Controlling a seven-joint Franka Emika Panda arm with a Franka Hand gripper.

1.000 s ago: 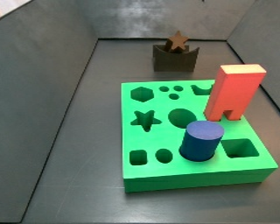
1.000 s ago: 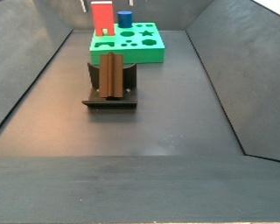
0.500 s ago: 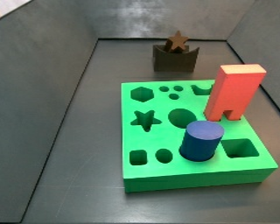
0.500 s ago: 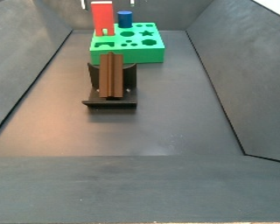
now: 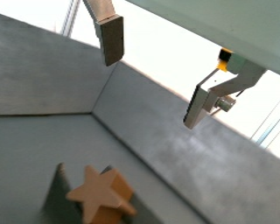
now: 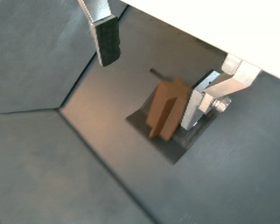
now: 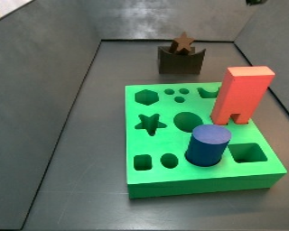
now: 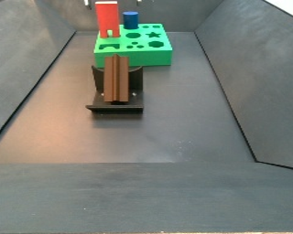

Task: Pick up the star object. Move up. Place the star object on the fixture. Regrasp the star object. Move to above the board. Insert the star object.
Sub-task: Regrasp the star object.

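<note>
The gripper [image 6: 152, 63] hangs above the grey floor with its two silver fingers spread wide apart and nothing between them; in both wrist views the dark-padded finger [image 5: 111, 40] and the bracketed finger [image 5: 208, 98] stand well apart, with the star object and fixture seen through the gap in one of them.

Below the gripper and clear of both fingers, the star object [image 6: 166, 109] lies on the fixture [image 6: 173, 140], its brown ridged length resting across the dark base; in a wrist view it sits just beside the bracketed finger [image 6: 196, 105] without being held. The other wrist picture catches the star-shaped end face [image 5: 101, 191] of the piece, seated in the fixture [image 5: 60, 191] well below the open fingers.

In a side view, the star object [image 7: 183, 41] shows as a brown star peeking from the notch of the fixture [image 7: 180, 60] at the far end of the enclosure, behind the board [image 7: 153, 149]. The green board carries a red arch block [image 7: 242, 94] and a blue cylinder [image 7: 209, 144], with its star-shaped hole [image 7: 148, 123] unfilled. From the opposite side, the star object [image 8: 116, 80] lies lengthwise on the fixture [image 8: 116, 103], with the board [image 8: 139, 48] beyond it, the red arch block [image 8: 107, 17] and blue cylinder [image 8: 131, 17] standing on it. The gripper itself is almost wholly out of frame in both side views.
</note>
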